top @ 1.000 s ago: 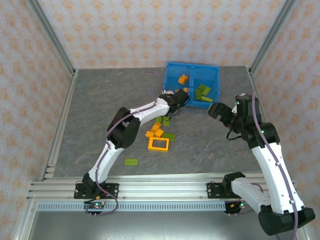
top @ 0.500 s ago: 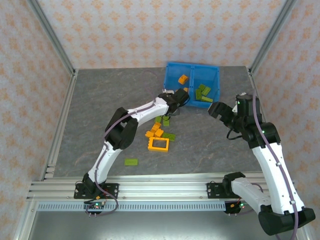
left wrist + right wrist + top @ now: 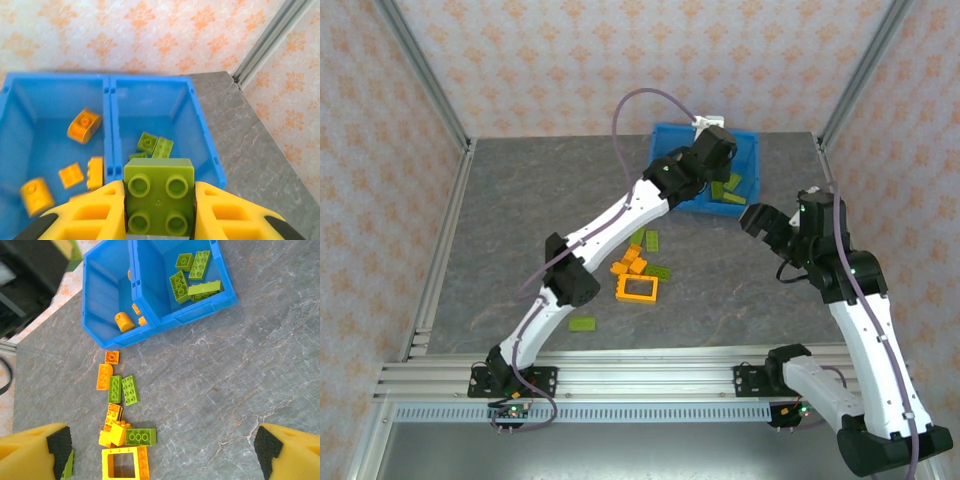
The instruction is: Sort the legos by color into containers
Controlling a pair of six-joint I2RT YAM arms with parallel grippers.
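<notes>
Gripping a lime green four-stud plastic brick (image 3: 159,200), the left gripper (image 3: 159,212) hangs above the bright blue two-compartment plastic bin (image 3: 747,145) at the upper centre of the overhead frame. Green bricks (image 3: 155,145) lie in its right-hand compartment, orange ones (image 3: 84,125) in the left. The right gripper (image 3: 162,447) is spread wide over loose bricks (image 3: 122,389) and an orange rectangular frame (image 3: 143,465) at lower left of its wrist view.

Left arm (image 3: 620,215) stretched far forward, left tool (image 3: 159,207) clamped; right arm (image 3: 865,310) bent, right tool (image 3: 165,450) spread wide.
</notes>
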